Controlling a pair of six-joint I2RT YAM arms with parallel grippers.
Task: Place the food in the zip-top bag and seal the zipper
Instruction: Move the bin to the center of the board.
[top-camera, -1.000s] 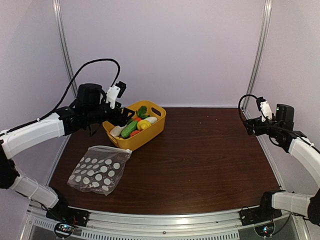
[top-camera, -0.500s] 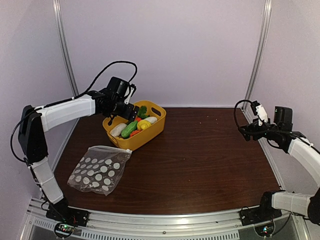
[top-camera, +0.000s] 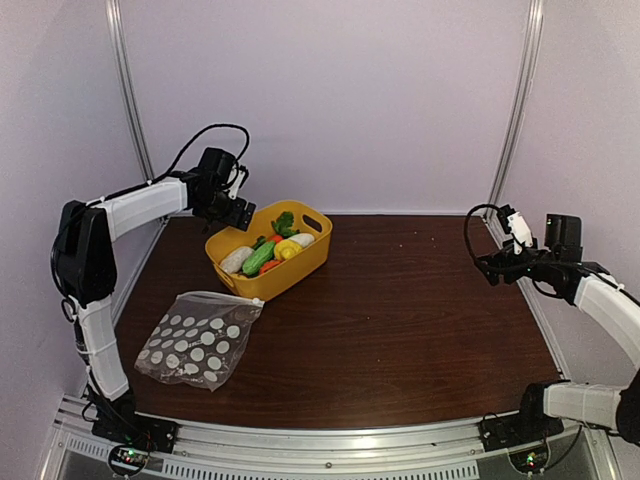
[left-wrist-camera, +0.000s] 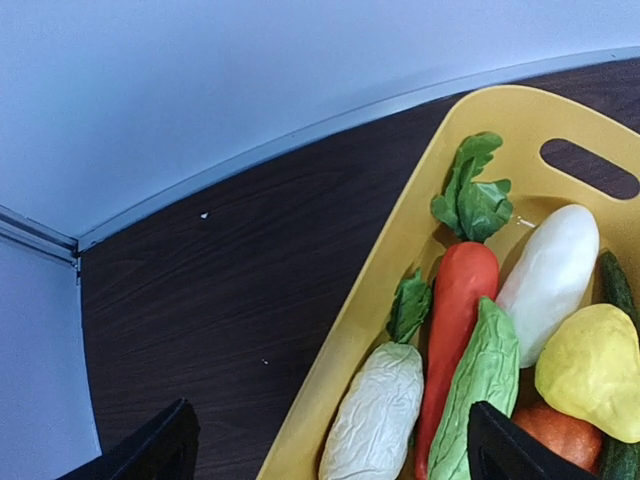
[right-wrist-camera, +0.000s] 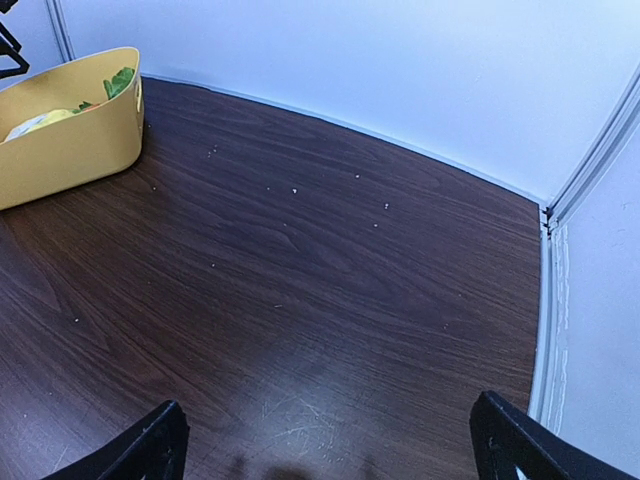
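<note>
Left arm: my left jaws stand wide apart with nothing between them. They hang above the far-left corner of the surface, just beyond the left rim of the yellow basket. In the left wrist view both fingertips show only at the bottom corners, one over bare wood, one over the basket.

Right arm: my right jaws are also spread wide and hold nothing, raised over the right edge of the surface, well apart from everything else.

The food: all of it lies in the basket, which sits toward the far-left corner. Seen from the left wrist:
- orange carrot with leafy greens at its top
- white radish just right of the carrot
- pale wrinkled cabbage piece against the left wall
- green leafy piece beside the carrot
- yellow piece at the right

The zip-top bag: lies flat toward the near-left corner, its far-right corner touching the basket. No food in it. The zipper runs along the bag's far edge, the side facing the basket. Cannot tell whether it is pressed shut.
</note>
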